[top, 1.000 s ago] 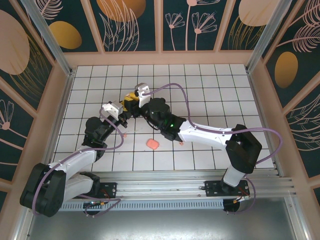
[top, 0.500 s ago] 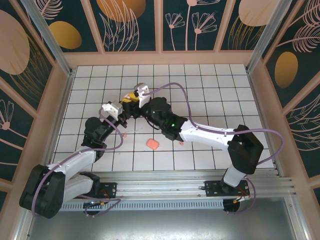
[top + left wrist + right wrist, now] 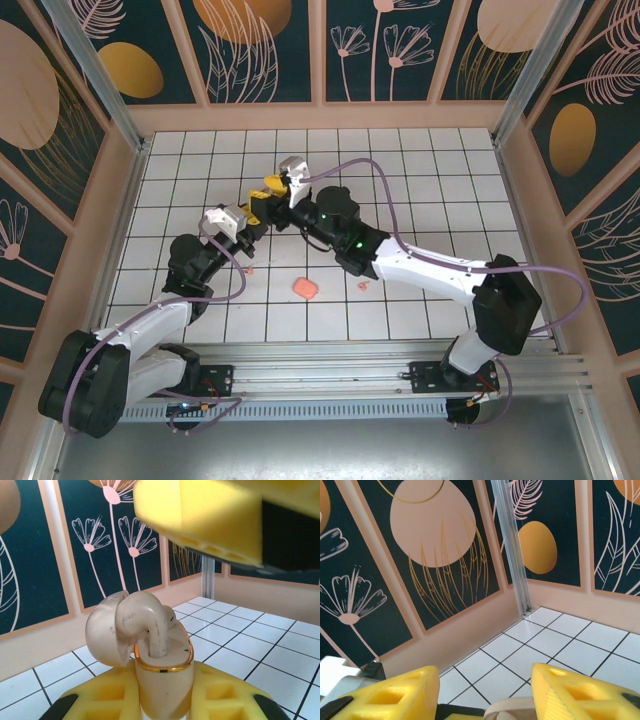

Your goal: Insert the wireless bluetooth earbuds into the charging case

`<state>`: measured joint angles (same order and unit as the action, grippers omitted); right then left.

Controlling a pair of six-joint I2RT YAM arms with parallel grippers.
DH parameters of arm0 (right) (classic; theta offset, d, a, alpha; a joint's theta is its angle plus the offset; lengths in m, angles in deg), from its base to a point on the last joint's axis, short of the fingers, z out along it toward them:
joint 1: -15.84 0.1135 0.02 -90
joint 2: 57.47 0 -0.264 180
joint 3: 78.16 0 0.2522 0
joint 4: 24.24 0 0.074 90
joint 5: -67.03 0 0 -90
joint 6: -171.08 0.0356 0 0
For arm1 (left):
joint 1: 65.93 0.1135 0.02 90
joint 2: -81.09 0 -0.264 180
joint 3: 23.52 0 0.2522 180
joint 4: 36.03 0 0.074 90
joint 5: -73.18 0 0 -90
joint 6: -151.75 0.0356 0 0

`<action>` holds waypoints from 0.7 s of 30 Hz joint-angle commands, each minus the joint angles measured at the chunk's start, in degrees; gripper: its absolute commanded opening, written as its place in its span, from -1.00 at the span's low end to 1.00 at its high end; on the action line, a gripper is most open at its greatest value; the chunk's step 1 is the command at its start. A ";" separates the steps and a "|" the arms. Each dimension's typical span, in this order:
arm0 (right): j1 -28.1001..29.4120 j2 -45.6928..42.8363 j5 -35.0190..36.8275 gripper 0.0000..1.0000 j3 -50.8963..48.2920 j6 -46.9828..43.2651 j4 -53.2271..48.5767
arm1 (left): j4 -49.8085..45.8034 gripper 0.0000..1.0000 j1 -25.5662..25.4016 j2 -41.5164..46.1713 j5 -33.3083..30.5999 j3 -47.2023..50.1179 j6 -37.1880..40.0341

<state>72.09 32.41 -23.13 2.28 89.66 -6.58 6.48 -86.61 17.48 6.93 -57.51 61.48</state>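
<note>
Dark teal panels painted with pale flowers and leaves walled a white gridded table (image 3: pixel 430 190). From the near edge two arms reached toward the left middle of the grid, the left arm (image 3: pixel 150 320) from the near left and the right arm (image 3: pixel 425 268) from the near right, their ends close together.

The left gripper (image 3: pixel 249 222) was clenched on the case (image 3: pixel 162 680), holding it upright between yellow fingers (image 3: pixel 100 700). The right gripper (image 3: pixel 272 188) hung just beyond and above it, released. In its wrist view the two yellow fingers (image 3: pixel 390 692) stood apart with wall and tile showing between them, and a cream curve showed at the bottom edge.

The lid (image 3: pixel 102 630) was tipped open to the left. An earbud (image 3: pixel 145 617) sat in the case, stem down in its socket, head standing above the gold rim.

A salmon-pink piece (image 3: pixel 306 288) lay on the near middle tiles. Two tiny pink bits lay apart from it, one to the left (image 3: pixel 251 270) and one to the right (image 3: pixel 362 285), too small to tell what they were.
</note>
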 commanded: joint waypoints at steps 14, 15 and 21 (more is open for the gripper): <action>-10.19 -6.37 -17.13 0.46 3.88 3.64 -16.96 | -0.10 -0.95 -0.06 0.01 9.15 -1.29 1.86; -10.28 -5.85 -17.57 0.46 4.89 2.90 -19.04 | 0.06 -0.95 -0.05 -0.15 9.59 -1.36 1.76; -10.30 -2.72 -17.42 0.42 9.52 -1.58 -27.82 | 0.26 -0.95 -0.06 -0.30 11.15 -1.57 1.62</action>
<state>61.68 28.43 -39.55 9.16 90.95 -28.57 5.26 -86.61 17.30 15.87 -57.53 62.40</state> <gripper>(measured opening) 0.713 0.195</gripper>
